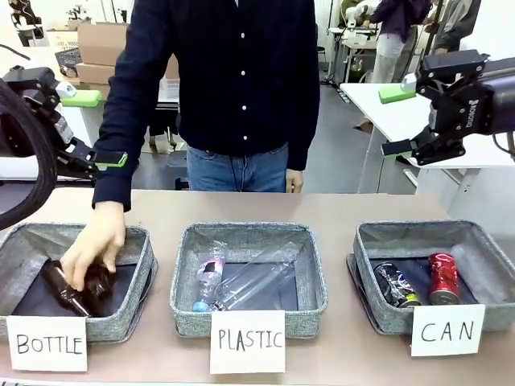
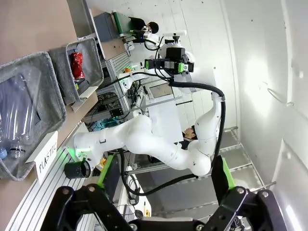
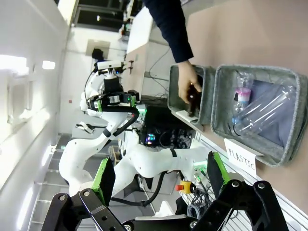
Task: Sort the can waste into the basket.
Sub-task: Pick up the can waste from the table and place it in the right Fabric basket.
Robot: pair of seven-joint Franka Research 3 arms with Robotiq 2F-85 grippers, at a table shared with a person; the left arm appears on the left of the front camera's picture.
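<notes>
Both drink cans already lay inside the basket marked CAN, which sat at about four o'clock on the table in the front view: the red can just beside the dark can, the dark one toward nine o'clock of its neighbour, both on their sides on the dark lining. Judged from that, the sorting itself looked finished and the step in hand was the wrap-up. The left gripper hung high at nine o'clock of the scene, its green-padded fingers spread and holding nothing; the right gripper hung high at two o'clock, likewise spread and bare. Each wrist view agreed, with two fingers wide apart at the bottom edge and only air between them. The person's hand reached into the bin lettered BOTTLE at eight o'clock, resting on the brown glass bottles there, while clear plastic bottles lay in the middle bin lettered PLASTIC. No can was seen loose on the tabletop, so the next move seemed to call for nothing more than keeping both arms clear of the person's reach, or waiting in case another can were set down.
</notes>
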